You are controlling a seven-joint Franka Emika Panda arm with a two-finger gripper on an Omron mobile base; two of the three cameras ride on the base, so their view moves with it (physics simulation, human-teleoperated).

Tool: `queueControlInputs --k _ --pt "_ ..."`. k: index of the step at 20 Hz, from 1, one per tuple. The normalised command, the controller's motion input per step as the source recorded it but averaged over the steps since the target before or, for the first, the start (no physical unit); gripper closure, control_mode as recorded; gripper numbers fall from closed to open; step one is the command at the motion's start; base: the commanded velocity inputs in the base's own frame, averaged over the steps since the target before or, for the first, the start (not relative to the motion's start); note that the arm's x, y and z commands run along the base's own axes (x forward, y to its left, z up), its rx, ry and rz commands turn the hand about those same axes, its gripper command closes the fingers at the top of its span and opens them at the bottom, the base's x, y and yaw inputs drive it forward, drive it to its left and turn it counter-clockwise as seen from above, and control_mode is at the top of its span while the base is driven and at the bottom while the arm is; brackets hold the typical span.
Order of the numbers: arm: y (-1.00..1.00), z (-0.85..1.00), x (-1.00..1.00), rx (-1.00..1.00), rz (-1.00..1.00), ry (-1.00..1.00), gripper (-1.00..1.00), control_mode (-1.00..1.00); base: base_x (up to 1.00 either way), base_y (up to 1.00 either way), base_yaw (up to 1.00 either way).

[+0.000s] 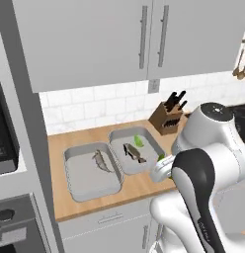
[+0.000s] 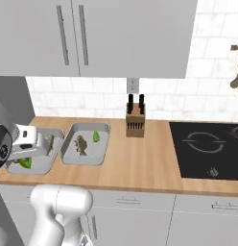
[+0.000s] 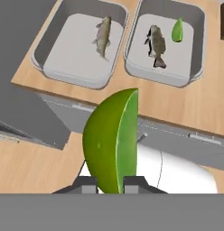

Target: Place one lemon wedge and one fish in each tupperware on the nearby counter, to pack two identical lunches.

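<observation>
1. While you look at the hand view, you see the gripper (image 3: 110, 182) pinching a lemon wedge (image 3: 111, 142) at lower centre.
2. At upper left sits a tupperware (image 3: 77, 43) with one fish (image 3: 103, 36) — no wedge inside.
3. At upper right, the second tupperware (image 3: 165, 45) on the counter (image 3: 195, 106) holds a fish (image 3: 156, 45) and a wedge (image 3: 177, 30) — apart.

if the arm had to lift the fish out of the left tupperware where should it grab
Across the slim middle of the fish, coming straight down from above: it lies flat on the floor of the left tupperware, close to the right wall, and its sides offer a narrow span for the fingers.
</observation>
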Motion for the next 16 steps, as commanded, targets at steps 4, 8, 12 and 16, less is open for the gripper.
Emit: queueControlInputs --k 4,8,12,16 --pt "0.09 -0.16 0.36 0.0 0.08 0.07 1.0 -1.0 0.48 0.0 0.12" --pt "0.62 -0.31 0.37 0.0 0.1 0.0 1.0 -1.0 0.0 0.0 0.0" --pt "0.78 -0.33 0.12 0.0 0.07 0.0 1.0 -1.0 0.0 0.0 0.0" --pt "0.72 -0.32 0.18 0.01 0.06 0.01 1.0 -1.0 0.0 0.0 0.0"
